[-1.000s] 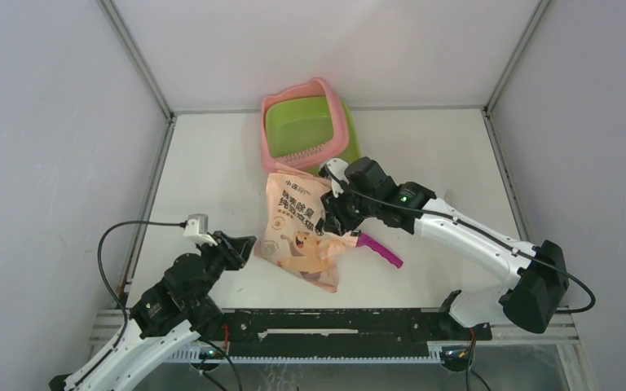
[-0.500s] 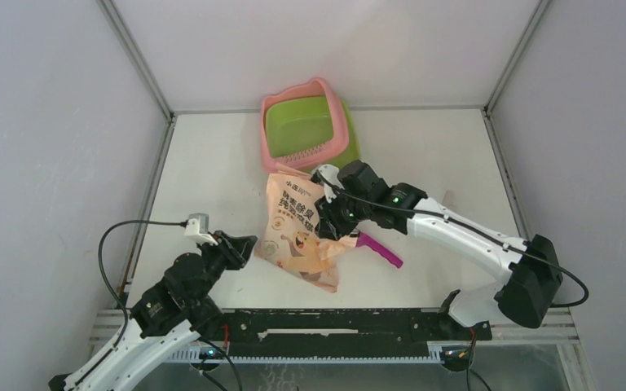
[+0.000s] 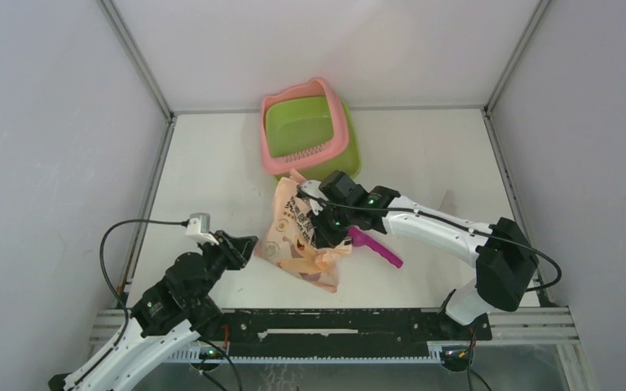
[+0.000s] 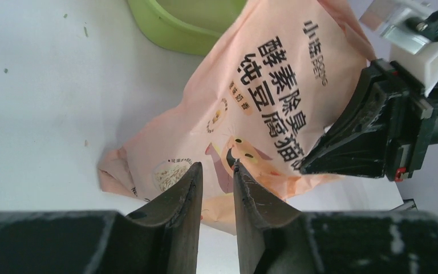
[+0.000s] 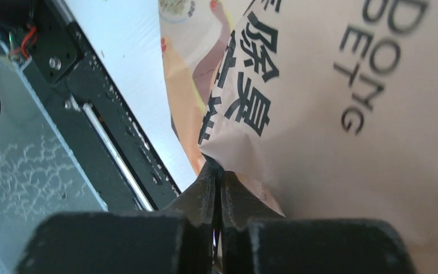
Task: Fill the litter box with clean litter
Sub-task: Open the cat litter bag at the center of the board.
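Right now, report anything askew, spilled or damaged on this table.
The bag lies crumpled and skewed on the table, a fold pinched in the right hand. A few stray specks dot the table beside the litter box.

The left arm [image 3: 171, 297] sits folded low near its base. The left gripper [image 4: 217, 169] points forward, fingers a narrow gap apart with seemingly nothing between them. The right arm [image 3: 440, 230] stretches leftward with its wrist bent down, and the right gripper [image 5: 218, 171] is pinched tight on a fold of the bag [image 5: 342, 114].

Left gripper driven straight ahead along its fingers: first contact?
The left gripper would likely meet the peach-pink printed plastic bag first, at its crumpled near corner; depth unclear.
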